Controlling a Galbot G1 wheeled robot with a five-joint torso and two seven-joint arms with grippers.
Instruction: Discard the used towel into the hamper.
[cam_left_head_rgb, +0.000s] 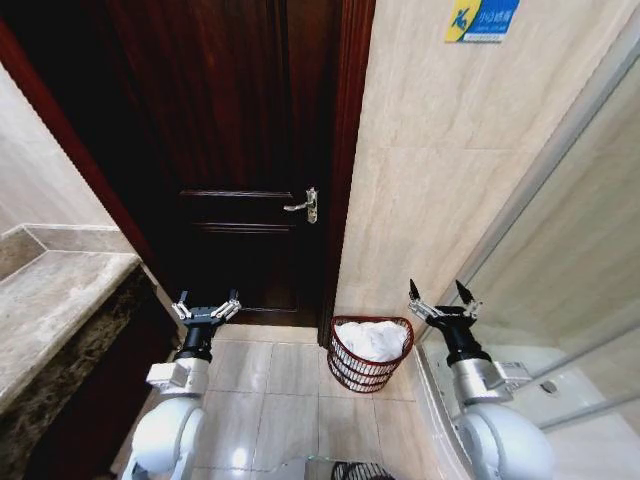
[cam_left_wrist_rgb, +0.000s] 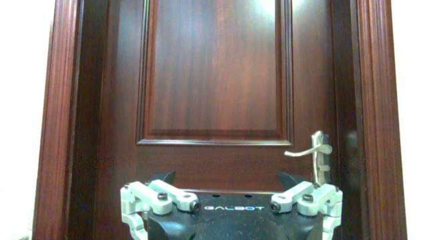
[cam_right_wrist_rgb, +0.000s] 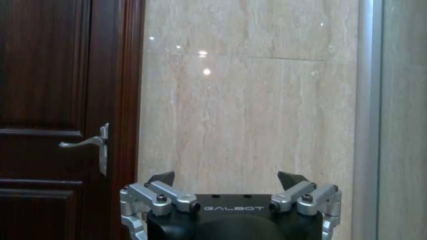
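Towel (cam_left_head_rgb: 372, 338) lies heaped in the hamper (cam_left_head_rgb: 368, 372) at lower centre of the head view, against the tiled wall beside a dark wooden door (cam_left_head_rgb: 230, 150).

Both grippers hang spread wide and empty: the left gripper (cam_left_head_rgb: 206, 303) at lower left before the door, the right gripper (cam_left_head_rgb: 441, 294) at lower right, just beside the hamper's rim. A metal door handle (cam_left_head_rgb: 304, 205) sits mid-frame.
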